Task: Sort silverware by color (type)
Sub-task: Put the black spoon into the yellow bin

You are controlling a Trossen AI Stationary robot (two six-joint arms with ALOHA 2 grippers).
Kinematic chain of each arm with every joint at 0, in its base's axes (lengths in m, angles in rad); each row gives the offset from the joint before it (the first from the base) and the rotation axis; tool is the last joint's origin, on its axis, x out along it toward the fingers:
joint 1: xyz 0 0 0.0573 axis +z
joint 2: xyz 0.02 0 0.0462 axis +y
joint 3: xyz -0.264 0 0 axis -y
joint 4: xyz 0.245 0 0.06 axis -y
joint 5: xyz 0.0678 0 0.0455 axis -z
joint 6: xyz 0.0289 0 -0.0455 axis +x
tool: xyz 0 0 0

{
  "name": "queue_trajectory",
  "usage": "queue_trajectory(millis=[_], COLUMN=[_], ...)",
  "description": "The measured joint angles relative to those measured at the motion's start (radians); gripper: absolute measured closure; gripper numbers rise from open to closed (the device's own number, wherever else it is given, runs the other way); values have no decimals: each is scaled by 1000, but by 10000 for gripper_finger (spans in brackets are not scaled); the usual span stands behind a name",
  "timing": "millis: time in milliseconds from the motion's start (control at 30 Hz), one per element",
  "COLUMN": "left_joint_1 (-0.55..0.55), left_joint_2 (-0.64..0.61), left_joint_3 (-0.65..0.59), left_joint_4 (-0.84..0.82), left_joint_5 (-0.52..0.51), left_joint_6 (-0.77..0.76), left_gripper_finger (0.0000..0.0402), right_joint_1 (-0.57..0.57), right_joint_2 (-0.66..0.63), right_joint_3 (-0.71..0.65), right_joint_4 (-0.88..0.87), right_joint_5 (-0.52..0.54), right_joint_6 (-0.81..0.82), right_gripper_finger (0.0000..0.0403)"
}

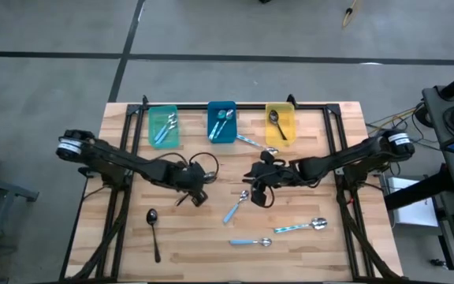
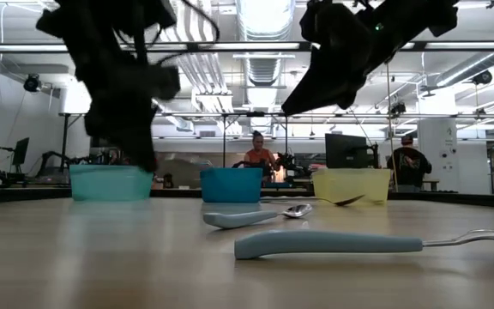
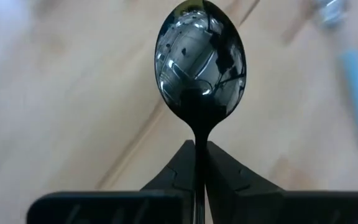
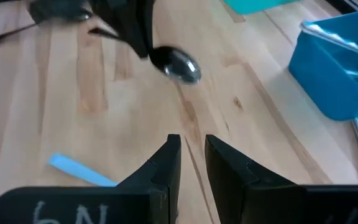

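Observation:
My left gripper (image 1: 199, 192) is left of the table's middle, shut on a dark spoon (image 3: 201, 59) whose shiny bowl sticks out beside the fingertips. The right wrist view shows that bowl (image 4: 178, 64) above the wood. To its right my right gripper (image 1: 257, 188) hovers with its fingers (image 4: 166, 163) slightly apart and nothing between them. Another dark spoon (image 1: 154, 230) lies flat at the near left. Blue-handled spoons (image 1: 236, 207) (image 1: 299, 227) (image 1: 251, 242) lie flat near the middle and right. My left gripper pinches the dark spoon by its neck (image 3: 199, 138), right under the bowl, between the two fingertips. The fingers slant downward and lie across the spoon. The bowl points out to one side of them, clear of the table. The rest of the handle sticks out on the other side of the fingers.
Along the far edge stand a teal bin (image 1: 163, 126), a blue bin (image 1: 221, 122) and a yellow bin (image 1: 280, 122), each with spoons inside. One blue-handled spoon (image 1: 251, 142) lies between the blue and yellow bins. People show in the room beyond (image 2: 260, 154).

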Motion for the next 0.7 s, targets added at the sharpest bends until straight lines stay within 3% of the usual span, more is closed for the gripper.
queue_trajectory(millis=[200,267,533,700], left_joint_1=[3,3,6,21], left_joint_2=[-141,-185,-274,-278], left_joint_3=[0,0,0,0], left_joint_4=[114,183,489,617], left_joint_5=[-1,42,367,534], left_joint_6=[227,330,720,834], left_gripper_finger=[400,400,401,401], right_joint_1=[0,1,19,52], right_joint_2=[44,50,55,53], right_joint_3=[0,0,0,-1], right_joint_4=[38,53,84,162], right_joint_5=[-3,-3,-3,-3], right_joint_6=[0,0,-2,-39], right_gripper_finger=[339,339,339,339])
